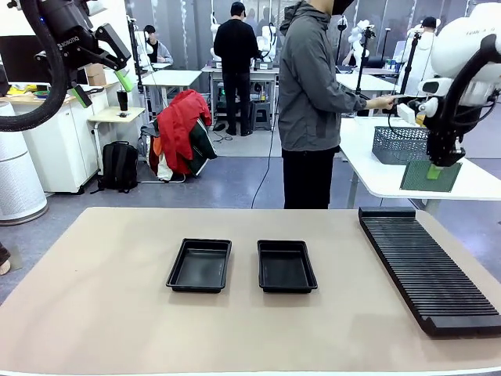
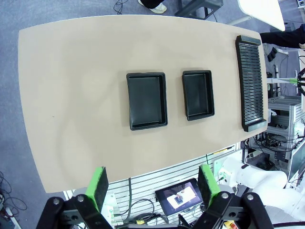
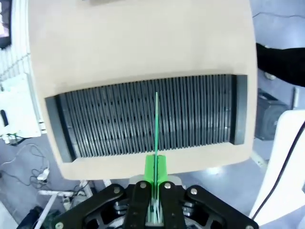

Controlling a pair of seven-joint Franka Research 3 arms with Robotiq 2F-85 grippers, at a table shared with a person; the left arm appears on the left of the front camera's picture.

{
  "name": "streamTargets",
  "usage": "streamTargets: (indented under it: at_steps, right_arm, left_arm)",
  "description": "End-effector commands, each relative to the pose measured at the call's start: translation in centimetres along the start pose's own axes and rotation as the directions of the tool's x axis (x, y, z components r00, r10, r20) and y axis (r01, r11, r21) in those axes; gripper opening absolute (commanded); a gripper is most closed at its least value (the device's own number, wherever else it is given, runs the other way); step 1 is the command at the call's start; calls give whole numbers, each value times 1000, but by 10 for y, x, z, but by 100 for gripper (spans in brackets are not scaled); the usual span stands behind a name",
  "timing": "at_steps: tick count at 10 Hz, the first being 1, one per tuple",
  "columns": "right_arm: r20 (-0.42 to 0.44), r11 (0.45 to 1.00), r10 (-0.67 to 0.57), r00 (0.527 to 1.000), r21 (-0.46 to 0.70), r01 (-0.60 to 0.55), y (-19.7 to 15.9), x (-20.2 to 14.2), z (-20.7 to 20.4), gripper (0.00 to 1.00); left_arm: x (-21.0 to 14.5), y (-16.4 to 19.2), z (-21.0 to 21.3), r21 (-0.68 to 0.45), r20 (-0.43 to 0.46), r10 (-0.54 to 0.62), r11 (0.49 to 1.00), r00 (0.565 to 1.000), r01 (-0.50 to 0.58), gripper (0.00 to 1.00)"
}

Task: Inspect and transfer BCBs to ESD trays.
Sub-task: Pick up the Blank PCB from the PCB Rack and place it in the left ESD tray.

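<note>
The tan table (image 1: 102,313) carries two black trays near its middle, side by side with a gap between them: the left ESD tray (image 1: 199,265) and the right ESD tray (image 1: 286,266), both lying flat with bare floors; to their right, well apart from them, a long black ribbed rack (image 1: 427,266) runs from the near right towards the far edge.

The left gripper (image 1: 103,86) hangs high over the table's left side; its jaws are spread wide and released, grasping and touching nothing; in its own wrist view the left gripper (image 2: 152,186) frames, between its green pads (image 2: 97,186), the table (image 2: 71,95) far below with the left ESD tray (image 2: 147,100), the right ESD tray (image 2: 198,94) and the rack (image 2: 251,83).

The right gripper (image 1: 435,166) is raised above the middle of the rack; its jaws are clenched on the top edge of a BCB (image 1: 429,178), which hangs below them with its flat green face towards the front camera, clear of the table; in the right wrist view the right gripper (image 3: 156,168) pinches the BCB (image 3: 156,119) seen edge-on as a thin green line, in line with the ribs of the rack (image 3: 105,119) beneath.

Beyond the far edge a person (image 1: 309,94) in a grey jacket stands turned towards a white table (image 1: 376,176)
</note>
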State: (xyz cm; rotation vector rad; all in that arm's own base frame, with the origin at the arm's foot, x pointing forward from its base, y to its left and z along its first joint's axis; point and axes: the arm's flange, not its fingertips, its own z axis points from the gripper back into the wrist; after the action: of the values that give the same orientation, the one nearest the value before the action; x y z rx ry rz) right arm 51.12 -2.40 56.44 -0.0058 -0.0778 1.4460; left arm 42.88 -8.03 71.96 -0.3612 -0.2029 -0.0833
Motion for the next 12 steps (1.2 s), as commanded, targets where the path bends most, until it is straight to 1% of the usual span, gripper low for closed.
streamTargets:
  at_steps: [1, 3, 5, 6, 12]
  right_arm:
    - [-7, 999, -43, 999, 14, 43, 1, -3, 19, 0]
    - [-8, 998, -66, 998, 11, 66, 5, -6, 34, 0]
    - [-5, 999, -40, 999, -36, 40, 11, -7, 35, 0]
    - [4, 999, -34, 999, -6, 34, 5, -9, 35, 0]
    - [4, 999, -34, 999, -6, 34, 5, -9, 35, 0]
  left_arm:
    - [0, 1, 0, 5, 4, 2, 1000, 1000, -2, 100]
    - [0, 1, 0, 5, 4, 2, 1000, 1000, -2, 100]
    - [0, 1, 0, 5, 4, 2, 1000, 1000, -2, 100]
    - [0, 1, 0, 5, 4, 2, 1000, 1000, -2, 100]
    - [0, 1, 0, 5, 4, 2, 1000, 1000, -2, 100]
